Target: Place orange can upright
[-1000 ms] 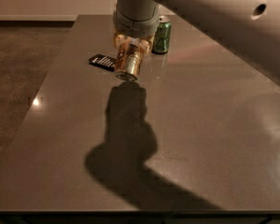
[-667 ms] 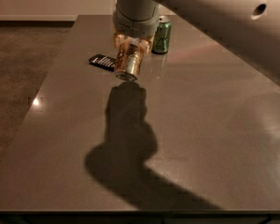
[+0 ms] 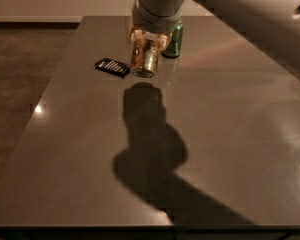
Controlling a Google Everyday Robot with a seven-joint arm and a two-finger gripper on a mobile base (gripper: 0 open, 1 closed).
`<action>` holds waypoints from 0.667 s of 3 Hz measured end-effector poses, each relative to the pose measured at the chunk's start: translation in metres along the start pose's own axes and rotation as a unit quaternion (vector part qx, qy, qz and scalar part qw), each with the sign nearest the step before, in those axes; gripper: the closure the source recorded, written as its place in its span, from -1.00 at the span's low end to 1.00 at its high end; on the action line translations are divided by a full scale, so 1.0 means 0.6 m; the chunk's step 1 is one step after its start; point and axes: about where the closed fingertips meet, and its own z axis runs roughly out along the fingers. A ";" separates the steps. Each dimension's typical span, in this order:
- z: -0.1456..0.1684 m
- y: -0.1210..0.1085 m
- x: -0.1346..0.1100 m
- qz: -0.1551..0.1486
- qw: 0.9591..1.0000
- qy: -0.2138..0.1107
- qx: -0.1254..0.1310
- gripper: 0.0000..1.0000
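Observation:
The orange can (image 3: 143, 58), mottled orange-brown and silver, is held in my gripper (image 3: 146, 46) above the far middle of the dark table (image 3: 205, 134). The can is tilted, with its silver end pointing down and toward the camera. It hangs clear of the tabletop, and its shadow falls on the table just below it. The gripper is shut on the can's upper part, reaching down from the large grey arm that comes in from the upper right.
A green can (image 3: 173, 41) stands upright just behind and right of the gripper. A flat black packet (image 3: 112, 67) with white marks lies on the table left of the held can. The table's left edge borders a brown floor (image 3: 20, 74).
The gripper and the orange can have moved a little to the right and farther back above the table. The can's tilt looks the same.

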 end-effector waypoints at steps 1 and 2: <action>0.004 0.008 0.018 -0.044 0.998 0.012 0.045 1.00; 0.009 0.016 0.025 -0.087 0.992 0.016 0.092 1.00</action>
